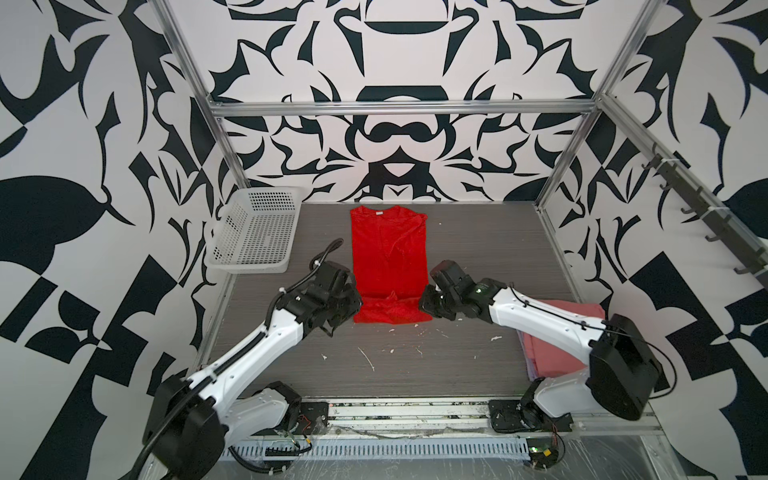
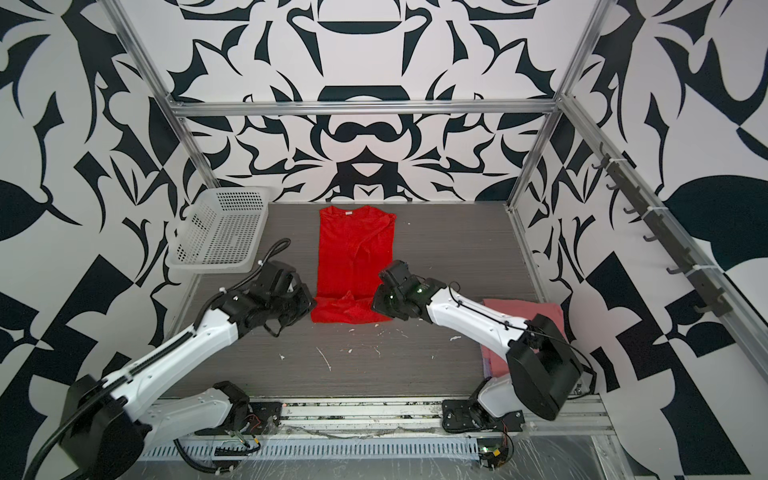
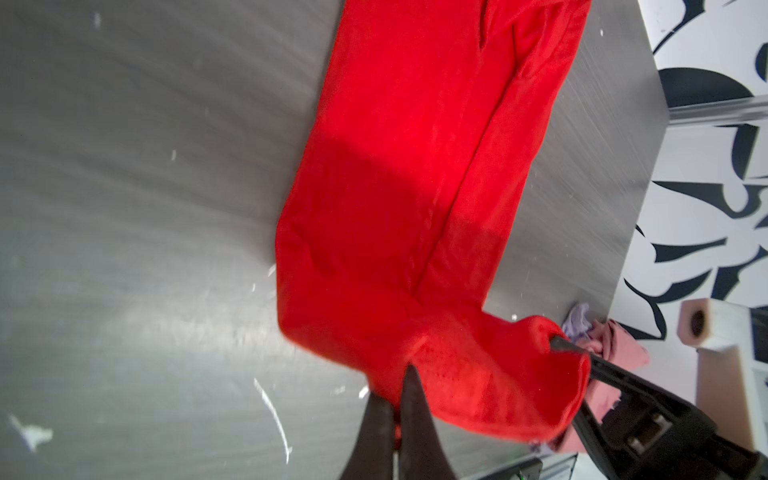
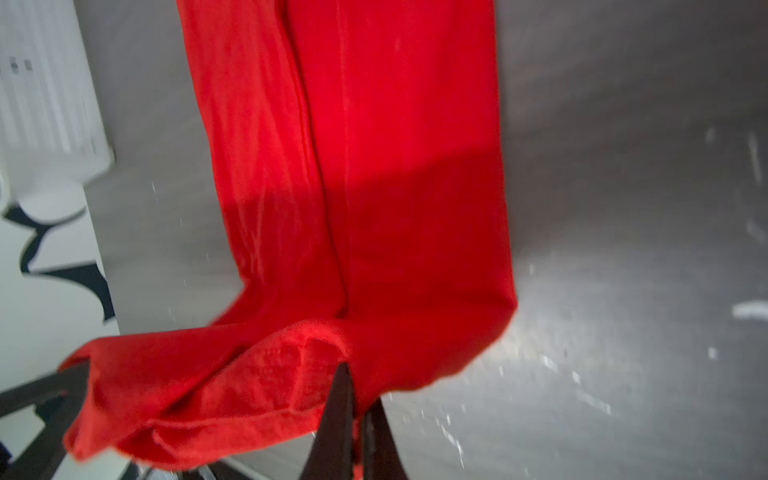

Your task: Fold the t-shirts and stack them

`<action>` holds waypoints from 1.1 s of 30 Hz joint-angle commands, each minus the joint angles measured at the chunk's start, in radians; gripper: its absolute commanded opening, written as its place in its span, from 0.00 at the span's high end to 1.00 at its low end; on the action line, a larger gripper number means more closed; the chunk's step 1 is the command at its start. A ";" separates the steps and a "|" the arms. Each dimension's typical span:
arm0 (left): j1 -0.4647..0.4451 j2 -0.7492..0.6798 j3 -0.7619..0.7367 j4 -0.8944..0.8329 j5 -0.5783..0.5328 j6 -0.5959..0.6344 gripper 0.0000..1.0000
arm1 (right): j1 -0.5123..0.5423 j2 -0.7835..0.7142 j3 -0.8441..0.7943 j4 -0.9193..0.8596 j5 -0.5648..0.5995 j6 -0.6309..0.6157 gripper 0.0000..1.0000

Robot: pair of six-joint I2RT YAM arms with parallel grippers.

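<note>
Nearest me, the left gripper [image 3: 399,399] and right gripper [image 4: 358,399] are each pinched tight on a near corner of the red t-shirt [image 1: 388,257], at its 7 and 5 o'clock. The hem between them is curled up off the table [image 1: 415,361]. The shirt is a narrow strip with its long axis running from 6 to 12 o'clock, and the white neck label [image 1: 379,212] is at 12. At 4 o'clock the pink t-shirt [image 1: 582,311] lies over the lavender t-shirt [image 3: 578,322]. The basket [image 1: 245,266] sits at 10.

Overhead pair; wrists near red t-shirt [image 3: 395,208]
</note>
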 commanded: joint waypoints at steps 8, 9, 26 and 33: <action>0.152 0.393 0.307 0.012 0.155 0.280 1.00 | -0.166 0.267 0.264 0.048 -0.101 -0.108 1.00; 0.165 0.423 0.324 0.018 0.168 0.282 1.00 | -0.177 0.295 0.288 0.041 -0.102 -0.114 1.00; 0.244 0.632 0.402 0.118 0.177 0.199 1.00 | -0.289 0.518 0.472 0.021 -0.216 -0.152 1.00; 0.272 0.671 0.425 0.141 0.188 0.185 1.00 | -0.314 0.535 0.489 0.024 -0.237 -0.170 1.00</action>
